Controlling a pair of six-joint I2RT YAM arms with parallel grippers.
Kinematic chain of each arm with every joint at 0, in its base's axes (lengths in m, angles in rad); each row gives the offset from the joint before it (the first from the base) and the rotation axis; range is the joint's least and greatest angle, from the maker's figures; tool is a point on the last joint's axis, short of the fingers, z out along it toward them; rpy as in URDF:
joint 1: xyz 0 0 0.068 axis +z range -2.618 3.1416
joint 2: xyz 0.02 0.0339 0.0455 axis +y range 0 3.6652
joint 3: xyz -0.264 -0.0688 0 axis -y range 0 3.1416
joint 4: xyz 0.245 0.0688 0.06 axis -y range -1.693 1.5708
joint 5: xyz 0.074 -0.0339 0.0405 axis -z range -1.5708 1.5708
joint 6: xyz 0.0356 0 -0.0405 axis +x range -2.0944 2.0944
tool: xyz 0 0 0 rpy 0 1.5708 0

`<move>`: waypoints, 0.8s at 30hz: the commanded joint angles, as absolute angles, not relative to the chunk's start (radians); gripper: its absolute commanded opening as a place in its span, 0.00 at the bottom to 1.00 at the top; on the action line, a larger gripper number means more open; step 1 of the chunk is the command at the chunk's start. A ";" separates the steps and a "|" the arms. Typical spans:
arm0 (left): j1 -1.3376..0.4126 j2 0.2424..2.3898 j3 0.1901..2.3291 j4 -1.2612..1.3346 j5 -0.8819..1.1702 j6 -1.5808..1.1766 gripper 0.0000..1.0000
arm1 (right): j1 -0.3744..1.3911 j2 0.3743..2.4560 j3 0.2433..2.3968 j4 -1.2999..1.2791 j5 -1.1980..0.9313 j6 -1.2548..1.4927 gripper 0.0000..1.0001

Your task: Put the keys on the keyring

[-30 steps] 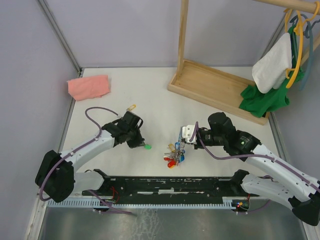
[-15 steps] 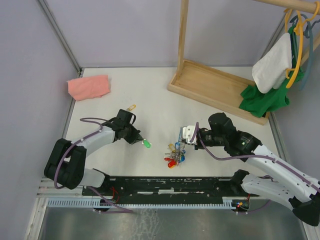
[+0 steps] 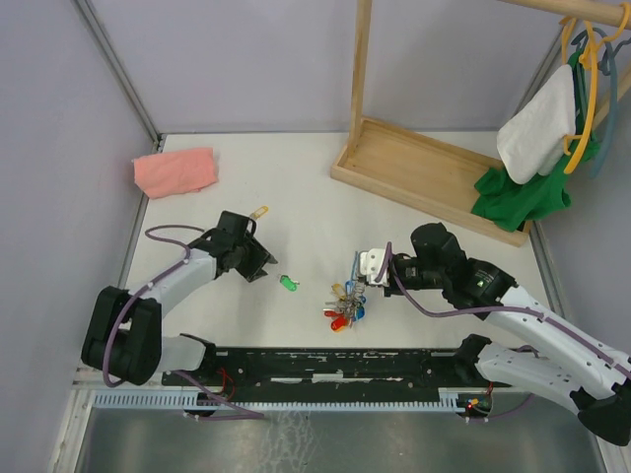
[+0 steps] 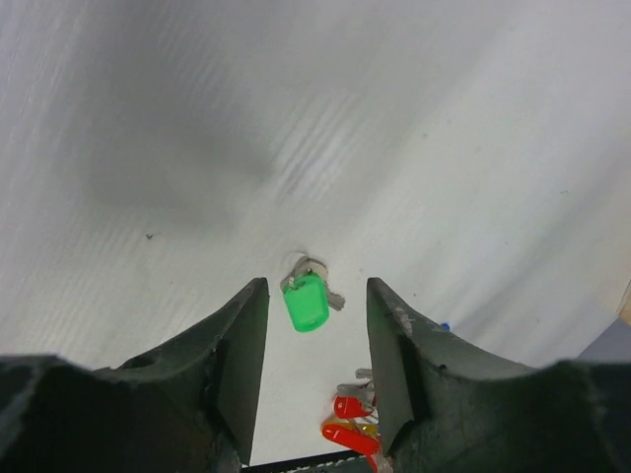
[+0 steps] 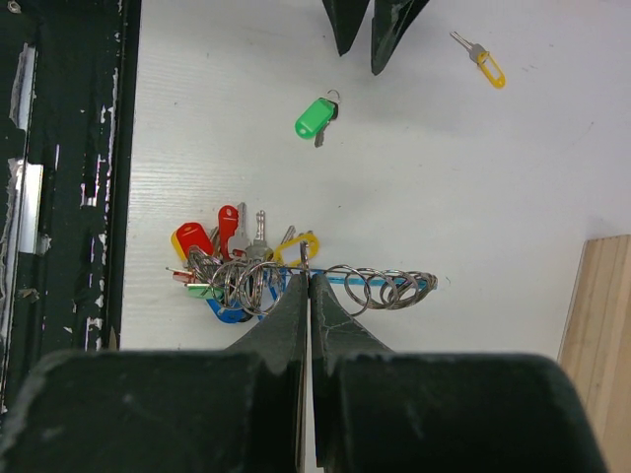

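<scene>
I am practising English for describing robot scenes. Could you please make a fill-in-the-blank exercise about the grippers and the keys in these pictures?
1. The left gripper is ___ and holds nothing.
2. The green key lies loose on the ___.
3. The right gripper is shut on the ___.

Missing words: open; table; keyring.

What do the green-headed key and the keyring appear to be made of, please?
The green key: head looks like glossy moulded plastic, from its bright even colour and sheen; the grey blade looks metal. The keyring: thin silvery loops, probably steel wire.
</scene>
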State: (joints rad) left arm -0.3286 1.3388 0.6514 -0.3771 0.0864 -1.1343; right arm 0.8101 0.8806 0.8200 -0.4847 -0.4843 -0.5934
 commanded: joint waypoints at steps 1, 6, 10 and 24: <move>-0.328 1.252 0.743 -0.487 0.001 -0.849 0.54 | 0.818 0.852 0.856 -0.424 -0.498 -0.607 0.01; -0.414 1.248 0.699 -0.516 0.051 -0.854 0.57 | 0.822 0.849 0.856 -0.421 -0.501 -0.607 0.01; -0.526 1.250 0.642 -0.433 0.036 -0.955 0.59 | 0.825 0.851 0.855 -0.420 -0.508 -0.604 0.01; -0.580 1.462 0.682 -0.226 -0.005 -1.039 0.58 | 0.831 0.839 0.857 -0.432 -0.490 -0.618 0.01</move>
